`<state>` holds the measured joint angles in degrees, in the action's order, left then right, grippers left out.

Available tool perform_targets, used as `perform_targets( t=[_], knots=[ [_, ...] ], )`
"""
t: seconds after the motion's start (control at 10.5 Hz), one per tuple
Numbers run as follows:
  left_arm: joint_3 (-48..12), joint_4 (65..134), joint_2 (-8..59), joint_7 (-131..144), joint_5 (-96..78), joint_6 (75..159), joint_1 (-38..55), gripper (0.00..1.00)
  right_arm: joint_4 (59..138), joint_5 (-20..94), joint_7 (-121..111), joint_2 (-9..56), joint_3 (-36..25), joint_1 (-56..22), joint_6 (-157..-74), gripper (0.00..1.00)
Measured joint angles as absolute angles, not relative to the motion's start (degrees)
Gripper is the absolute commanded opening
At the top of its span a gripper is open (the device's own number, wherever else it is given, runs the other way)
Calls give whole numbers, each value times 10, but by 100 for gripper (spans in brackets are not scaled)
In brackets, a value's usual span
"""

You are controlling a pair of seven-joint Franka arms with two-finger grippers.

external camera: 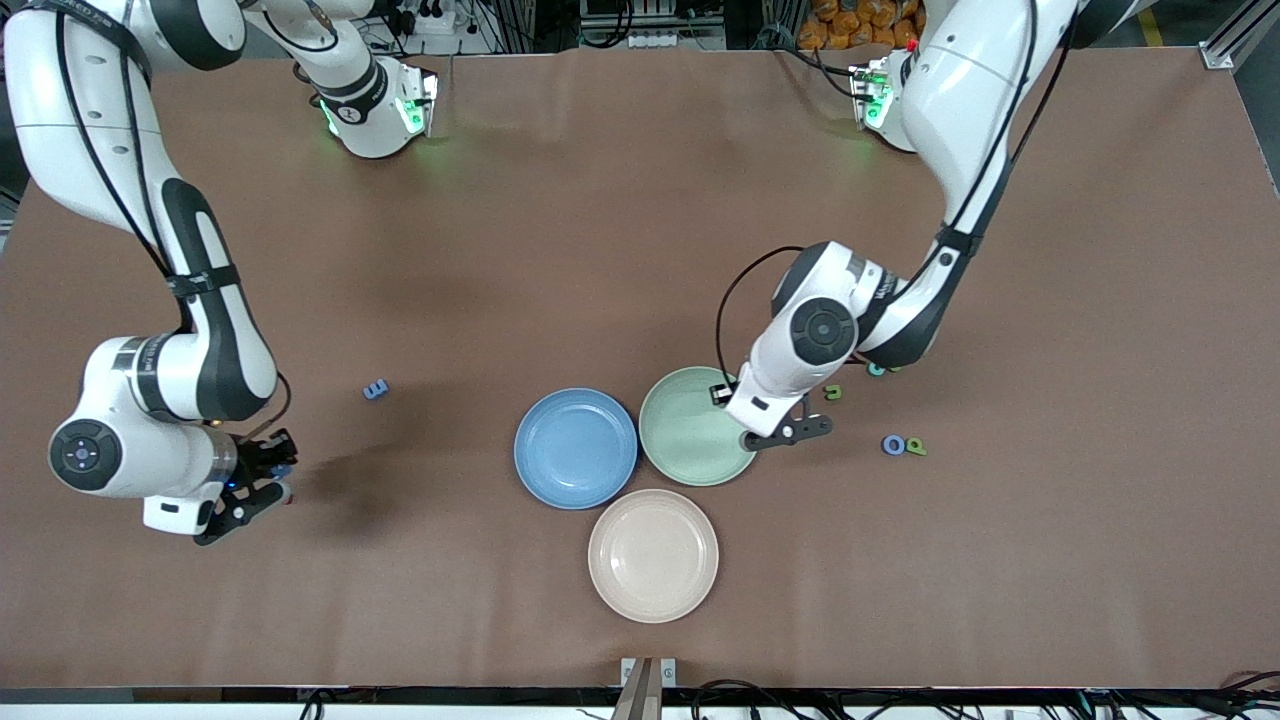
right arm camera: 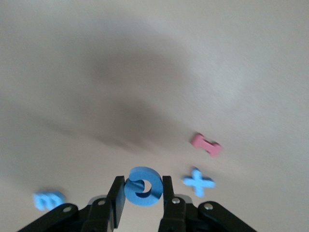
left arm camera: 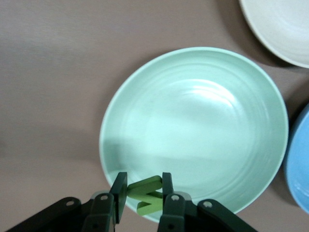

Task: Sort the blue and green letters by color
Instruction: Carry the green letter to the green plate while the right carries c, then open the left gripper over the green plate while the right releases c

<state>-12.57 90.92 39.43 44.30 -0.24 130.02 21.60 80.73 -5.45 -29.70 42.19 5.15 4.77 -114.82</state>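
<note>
— Inspector: Your left gripper point(left arm camera: 142, 193) is clamping a green letter point(left arm camera: 146, 194) over the green plate's point(external camera: 690, 450) rim; blue plate point(external camera: 575, 448) and beige plate point(external camera: 652, 555) are crowding beside it.

— Operator: The right?

— Inspector: Your right gripper point(right arm camera: 141, 193) is pinching a blue 6 point(right arm camera: 143, 186) above table; blue X point(right arm camera: 198, 182), blue E point(external camera: 375, 389) and a pink letter point(right arm camera: 206, 144) are lying nearby.

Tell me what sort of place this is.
Probably a robotics lab work cell: two Franka arms stand at a brown-covered table, cables and power strips run along its edge, and three plates, such as the green plate, sit with foam letters for sorting.
</note>
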Motion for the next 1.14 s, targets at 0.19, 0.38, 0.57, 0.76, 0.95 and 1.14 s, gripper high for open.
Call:
perform_targets(
  t=[0.19, 0.38, 0.57, 0.76, 0.95, 1.14],
  knots=[
    [-124, 880, 421, 448, -2, 1300, 220, 100, 790, -5, -225, 422, 53, 16, -1139, 0],
    [-122, 869, 424, 448, -2, 1300, 216, 100, 771, 43, -112, 422, 56, -30, -1136, 0],
    [-119, 866, 415, 431, -2, 1284, 194, 100, 756, 91, -27, 422, 57, -83, -1134, 0],
    [-117, 864, 401, 368, 0, 1236, 159, 100, 753, 163, 47, 422, 57, -129, -1134, 0],
    [-117, 881, 385, 294, 6, 1205, 126, 100, 753, 197, 134, 422, 57, -172, -1149, 29],
    [-119, 921, 364, 270, 42, 1207, 122, 100, 753, 202, 204, 423, 56, -209, -1170, 100]
  ],
)
